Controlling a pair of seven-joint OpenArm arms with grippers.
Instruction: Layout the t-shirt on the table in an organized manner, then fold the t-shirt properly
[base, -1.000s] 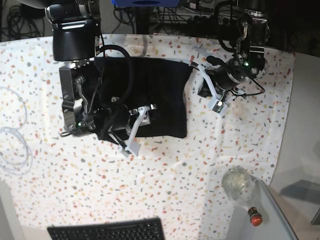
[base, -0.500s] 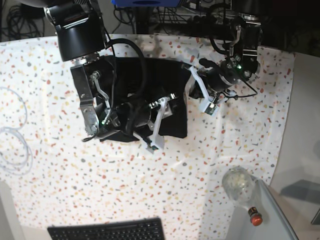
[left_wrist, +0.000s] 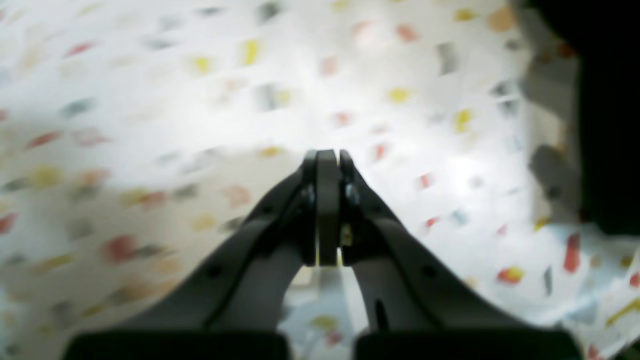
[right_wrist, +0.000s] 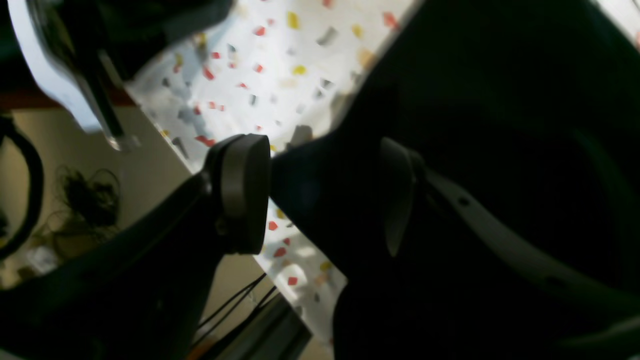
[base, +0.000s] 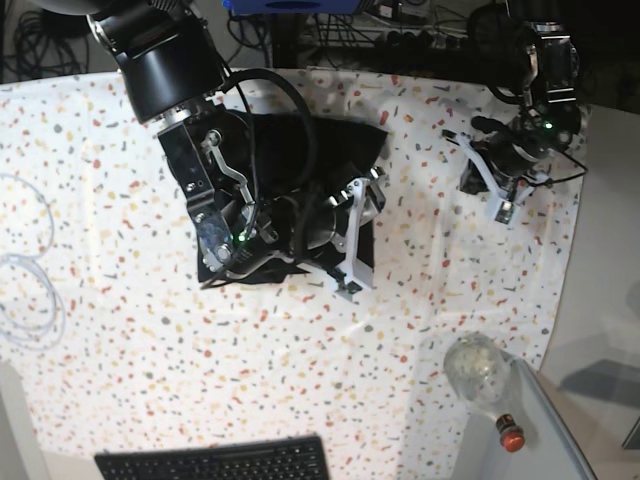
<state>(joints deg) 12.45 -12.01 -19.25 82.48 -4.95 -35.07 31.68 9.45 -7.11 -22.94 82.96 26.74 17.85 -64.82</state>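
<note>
The black t-shirt (base: 300, 150) lies folded on the speckled table (base: 150, 330), largely covered by my right arm. My right gripper (base: 358, 240) hangs over the shirt's right edge with its fingers apart. In the right wrist view the right gripper (right_wrist: 320, 195) is open, and the dark t-shirt (right_wrist: 475, 100) fills the space between and under the pads (right_wrist: 245, 192); I cannot tell whether they pinch it. My left gripper (base: 497, 205) is to the right of the shirt, apart from it. In the left wrist view the left gripper (left_wrist: 327, 160) is shut on nothing above the table (left_wrist: 150, 100).
A black keyboard (base: 215, 462) lies at the front edge. A clear bottle (base: 475, 368) with a red cap rests on a grey surface at the front right. White cable loops (base: 25, 290) rest at the left. The table's edge (base: 570, 270) runs close beside the left gripper.
My right arm has swept to the right across the t-shirt, to its right edge. My left arm has drawn away to the right, off the shirt's edge, still shut.
</note>
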